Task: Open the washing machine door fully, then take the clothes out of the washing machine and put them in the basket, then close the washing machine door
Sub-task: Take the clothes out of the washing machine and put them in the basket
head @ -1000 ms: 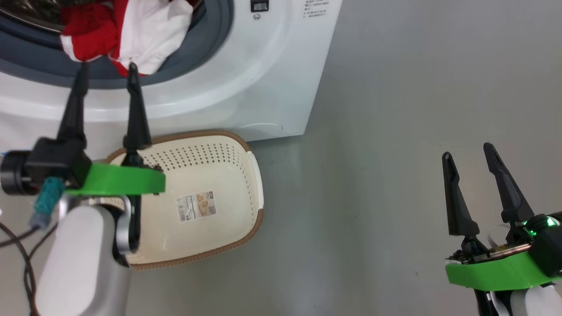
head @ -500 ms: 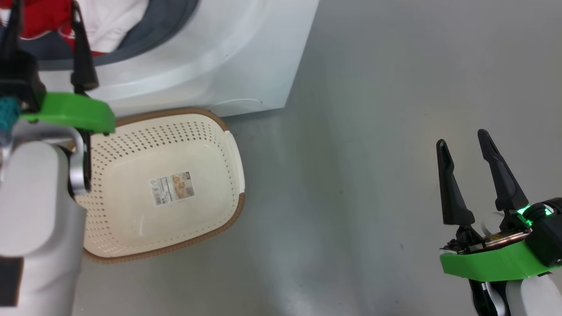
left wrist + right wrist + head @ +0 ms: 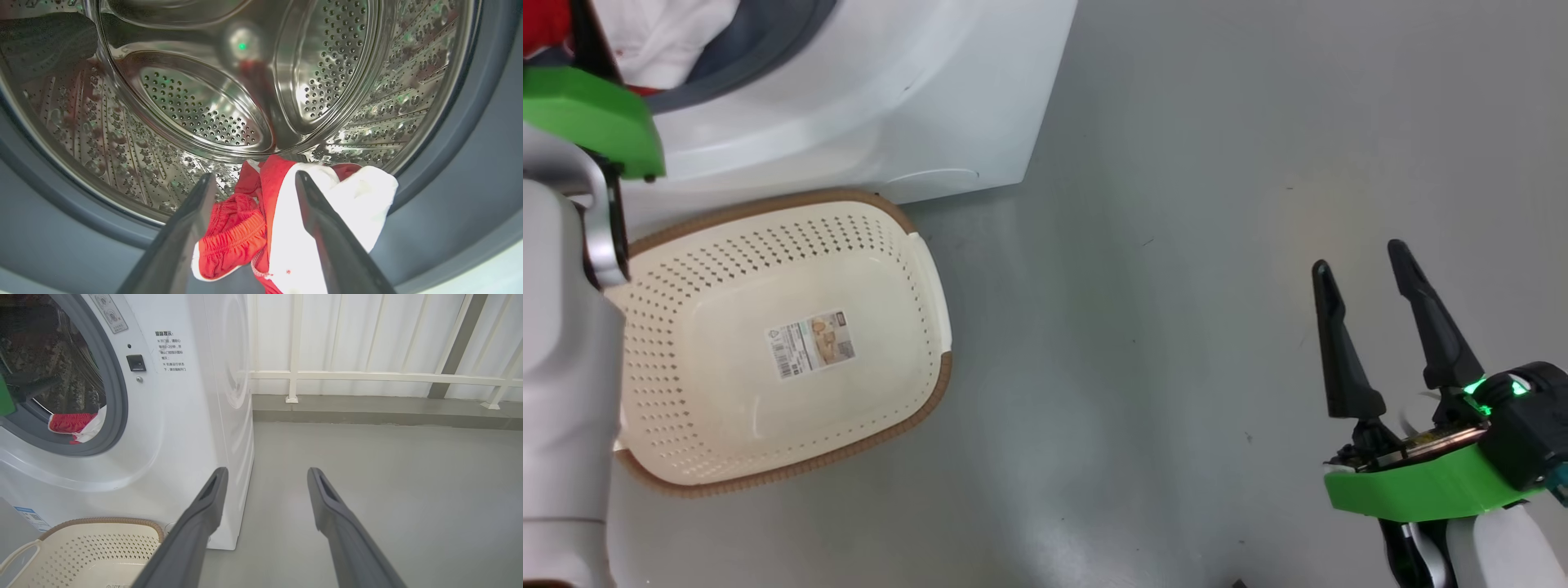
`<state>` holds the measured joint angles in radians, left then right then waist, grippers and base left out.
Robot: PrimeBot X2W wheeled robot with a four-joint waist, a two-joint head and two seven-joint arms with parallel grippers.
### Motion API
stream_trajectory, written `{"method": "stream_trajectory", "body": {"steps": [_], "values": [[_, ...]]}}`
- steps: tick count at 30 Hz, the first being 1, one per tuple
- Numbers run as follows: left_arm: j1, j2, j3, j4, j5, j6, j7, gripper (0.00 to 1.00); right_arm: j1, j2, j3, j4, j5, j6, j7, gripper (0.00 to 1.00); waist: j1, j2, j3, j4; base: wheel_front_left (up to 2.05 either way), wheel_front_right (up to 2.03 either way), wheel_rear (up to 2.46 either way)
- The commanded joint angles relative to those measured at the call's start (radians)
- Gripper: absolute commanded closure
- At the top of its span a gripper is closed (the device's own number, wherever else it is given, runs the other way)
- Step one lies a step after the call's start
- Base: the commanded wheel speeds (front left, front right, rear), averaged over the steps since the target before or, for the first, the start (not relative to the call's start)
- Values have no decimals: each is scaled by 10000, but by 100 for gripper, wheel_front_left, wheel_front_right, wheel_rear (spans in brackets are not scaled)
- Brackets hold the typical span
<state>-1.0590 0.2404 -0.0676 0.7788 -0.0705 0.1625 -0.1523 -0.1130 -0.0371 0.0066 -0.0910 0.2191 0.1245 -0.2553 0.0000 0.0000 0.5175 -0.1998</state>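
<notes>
Red-white clothes (image 3: pixel 282 237) just ahead of wide left gripper (image 3: pixel 253 175); right gripper (image 3: pixel 1359 255) wide, empty.

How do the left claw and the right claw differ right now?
The left claw points into the washing machine; the right claw hangs over bare floor beside it. The left claw straddles the red and white clothes; the right claw has nothing between its fingers. Both are open.
</notes>
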Motion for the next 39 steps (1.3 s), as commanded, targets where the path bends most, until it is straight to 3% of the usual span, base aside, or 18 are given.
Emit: {"method": "stream_trajectory", "body": {"steps": [1,12,19,39], "values": [[-211,506,227,-148,28,108,-5,0,-147,-131,216,-188,14,62,-65,0,0,0,-1,-19,0,0,0],[-1158,1273,366,1868,-220,-99,386,0,-120,-131,556,23,9,62,-65,0,0,0,-51,-452,0,0,0],[-1486,1385,330,2793,-365,-189,820,0,-178,-131,681,76,22,62,-65,0,0,0,-2,-679,0,0,0],[-1962,2089,-188,4081,-95,314,1271,0,-384,-131,1080,161,226,62,-65,0,0,0,423,-1259,0,0,0]]}}
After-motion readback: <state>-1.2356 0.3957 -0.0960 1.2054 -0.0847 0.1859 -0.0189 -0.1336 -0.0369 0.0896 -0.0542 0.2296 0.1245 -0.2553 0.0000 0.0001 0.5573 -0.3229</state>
